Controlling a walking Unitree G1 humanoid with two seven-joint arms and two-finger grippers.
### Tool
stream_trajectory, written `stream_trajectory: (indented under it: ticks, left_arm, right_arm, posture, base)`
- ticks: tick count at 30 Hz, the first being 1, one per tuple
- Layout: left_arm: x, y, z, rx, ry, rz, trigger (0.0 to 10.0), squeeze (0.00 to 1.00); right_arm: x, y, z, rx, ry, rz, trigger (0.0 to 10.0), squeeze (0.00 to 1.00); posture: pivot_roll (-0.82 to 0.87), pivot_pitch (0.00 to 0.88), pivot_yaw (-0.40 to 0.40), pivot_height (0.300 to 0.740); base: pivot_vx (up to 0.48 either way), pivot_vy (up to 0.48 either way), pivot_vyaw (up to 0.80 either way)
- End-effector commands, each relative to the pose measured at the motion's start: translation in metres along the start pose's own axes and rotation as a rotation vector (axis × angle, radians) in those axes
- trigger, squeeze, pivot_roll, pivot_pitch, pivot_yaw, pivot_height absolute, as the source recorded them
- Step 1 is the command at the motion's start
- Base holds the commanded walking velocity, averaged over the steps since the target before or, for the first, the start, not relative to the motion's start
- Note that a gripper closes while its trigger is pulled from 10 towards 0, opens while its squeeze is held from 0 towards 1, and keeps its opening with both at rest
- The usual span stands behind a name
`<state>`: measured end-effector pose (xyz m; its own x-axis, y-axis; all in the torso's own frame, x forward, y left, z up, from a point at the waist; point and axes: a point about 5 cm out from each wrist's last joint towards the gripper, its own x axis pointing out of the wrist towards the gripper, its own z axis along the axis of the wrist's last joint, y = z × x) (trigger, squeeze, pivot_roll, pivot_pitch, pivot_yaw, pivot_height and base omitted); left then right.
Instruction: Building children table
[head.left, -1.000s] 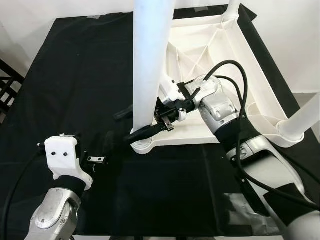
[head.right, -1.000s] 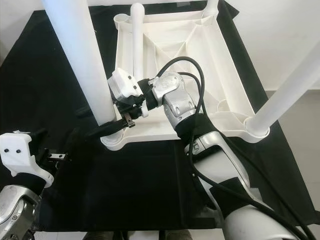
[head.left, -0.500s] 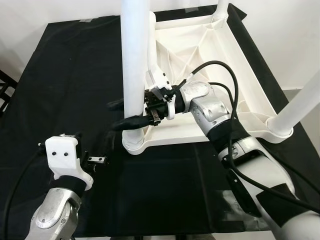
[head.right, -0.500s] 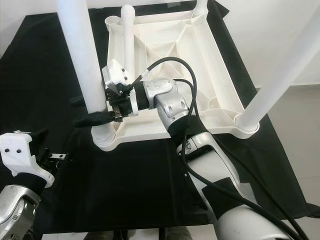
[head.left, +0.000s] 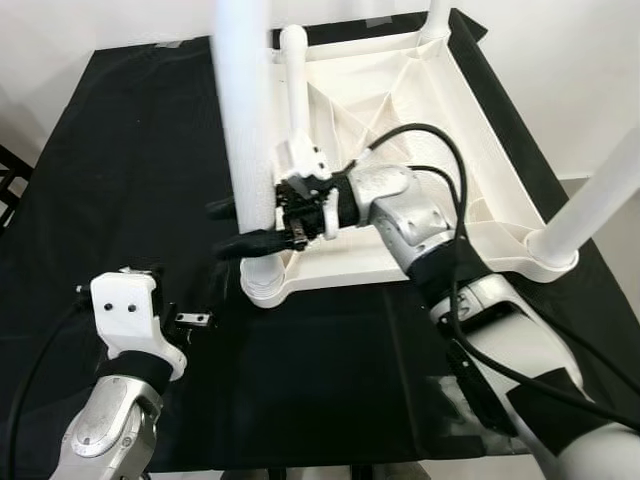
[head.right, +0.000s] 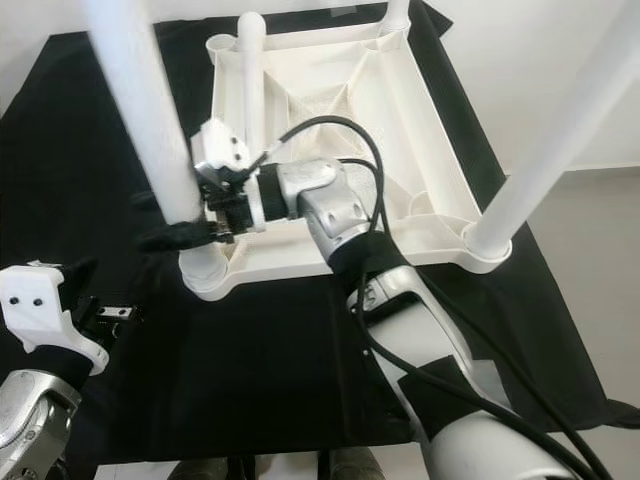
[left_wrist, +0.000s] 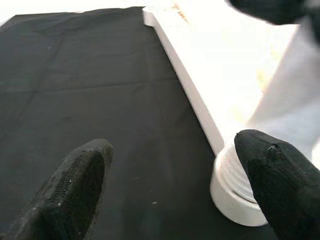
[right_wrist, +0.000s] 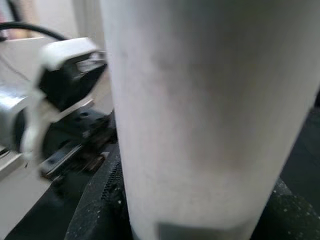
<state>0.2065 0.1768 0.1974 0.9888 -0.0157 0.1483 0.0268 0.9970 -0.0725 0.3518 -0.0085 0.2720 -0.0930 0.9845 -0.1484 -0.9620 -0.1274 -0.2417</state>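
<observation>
We recorded one white plastic children's table (head.left: 400, 90), inverted on a bench draped in black cloth (head.left: 130, 130), its ribbed underside forming a shallow tray holding a loose white leg. Smooth round legs stood in its corner sockets. The right gripper (head.left: 238, 228) clasped the near-left leg (head.left: 243, 130) between black textured fingers. The left gripper (left_wrist: 175, 185) hovered over the cloth, fingers spread apart, gripping nothing.
</observation>
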Motion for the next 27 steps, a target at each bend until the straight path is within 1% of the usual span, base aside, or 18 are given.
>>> stream_trajectory:
  ticks: [1,2,4,10,11,12,13,14,18,23,25,27]
  left_arm:
    - [-0.002,0.002,-0.005,0.005,0.03,0.006,10.0,0.0]
    - [-0.002,0.001,-0.004,0.006,0.029,0.006,10.0,0.0]
    - [-0.002,0.001,-0.004,0.006,0.028,0.008,10.0,0.0]
    - [-0.002,0.001,-0.004,0.007,0.025,0.009,10.0,0.0]
    - [-0.002,0.001,-0.004,0.006,0.025,0.009,10.0,0.0]
    - [-0.002,0.001,-0.004,0.006,0.025,0.009,10.0,0.0]
    - [-0.002,0.001,-0.004,0.006,0.024,0.01,10.0,0.0]
    - [-0.002,0.001,-0.004,0.006,0.024,0.01,10.0,0.0]
    - [-0.002,0.002,-0.003,0.007,0.023,0.011,10.0,0.0]
    - [-0.002,0.002,-0.003,0.008,0.022,0.011,10.0,0.0]
    - [-0.001,0.002,-0.003,0.008,0.022,0.01,10.0,0.0]
    - [-0.001,0.002,-0.003,0.008,0.022,0.01,10.0,0.0]
  right_arm:
    - [-0.008,0.004,-0.057,0.167,0.228,-0.117,10.0,0.0]
    - [-0.006,-0.001,-0.053,0.178,0.233,-0.162,10.0,0.0]
    - [-0.003,-0.004,-0.049,0.197,0.224,-0.194,10.0,0.0]
    - [0.002,-0.002,-0.051,0.198,0.225,-0.196,10.0,0.0]
    - [0.003,0.002,-0.055,0.187,0.237,-0.168,10.0,0.0]
    - [0.003,0.002,-0.055,0.187,0.237,-0.168,10.0,0.0]
    - [0.004,0.007,-0.059,0.171,0.253,-0.13,10.0,0.0]
    - [0.004,0.007,-0.059,0.171,0.253,-0.13,10.0,0.0]
    - [0.005,0.018,-0.061,0.126,0.237,-0.017,10.0,0.0]
    - [0.001,0.023,-0.062,0.111,0.219,0.025,10.0,0.0]
    - [-0.008,0.026,-0.064,0.117,0.167,0.027,10.0,0.0]
    - [-0.01,0.027,-0.064,0.121,0.154,0.023,10.0,0.0]
  posture:
    - [0.0,0.317,0.018,0.74]
    - [0.0,0.318,0.016,0.74]
    - [0.0,0.318,0.016,0.74]
    - [0.01,0.32,0.014,0.74]
    - [0.0,0.321,0.013,0.74]
    - [0.0,0.321,0.013,0.74]
    - [0.0,0.322,0.013,0.74]
    - [0.0,0.322,0.013,0.74]
    - [0.0,0.32,0.013,0.74]
    - [0.0,0.321,0.014,0.74]
    - [0.0,0.323,0.016,0.74]
    - [0.0,0.323,0.016,0.74]
  base:
    - [0.0,0.0,0.0]
    - [0.0,0.0,0.0]
    - [0.0,0.0,0.0]
    - [0.0,0.0,0.0]
    - [0.0,0.0,0.0]
    - [0.0,0.0,0.0]
    - [0.0,0.0,0.0]
    - [0.0,0.0,0.0]
    - [0.0,0.0,0.0]
    - [0.0,0.0,0.0]
    - [0.0,0.0,0.0]
    - [0.0,0.0,0.0]
